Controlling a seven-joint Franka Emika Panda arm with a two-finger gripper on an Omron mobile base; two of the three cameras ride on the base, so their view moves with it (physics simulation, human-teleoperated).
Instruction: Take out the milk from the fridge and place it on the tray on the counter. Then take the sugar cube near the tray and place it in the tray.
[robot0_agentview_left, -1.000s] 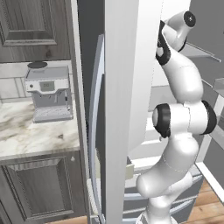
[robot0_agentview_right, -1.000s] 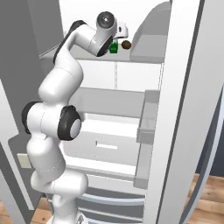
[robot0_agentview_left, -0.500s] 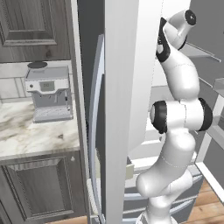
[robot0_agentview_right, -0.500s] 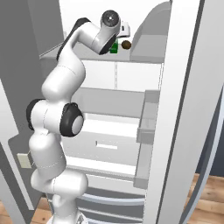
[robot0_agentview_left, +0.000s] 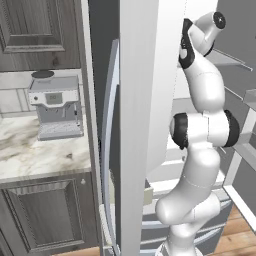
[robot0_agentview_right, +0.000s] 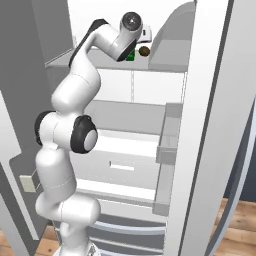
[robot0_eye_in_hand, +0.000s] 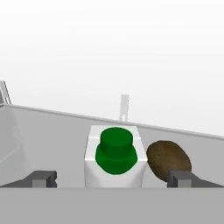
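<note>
Where the tool (robot0_eye_in_hand: 112, 179) gapes: one milk (robot0_eye_in_hand: 114, 162) (one kiwi (robot0_eye_in_hand: 168, 160))

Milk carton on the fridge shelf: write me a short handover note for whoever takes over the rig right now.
Gripper: open, fingertips either side of the milk, not closed on it.
Milk: upright on the upper shelf of the open fridge, a brown round item right beside it.
Counter lies left of the fridge, with a coffee machine.
Done: reach to the carton.
Left: grasp the milk, carry it to the tray, then put the sugar cube in the tray.
</note>
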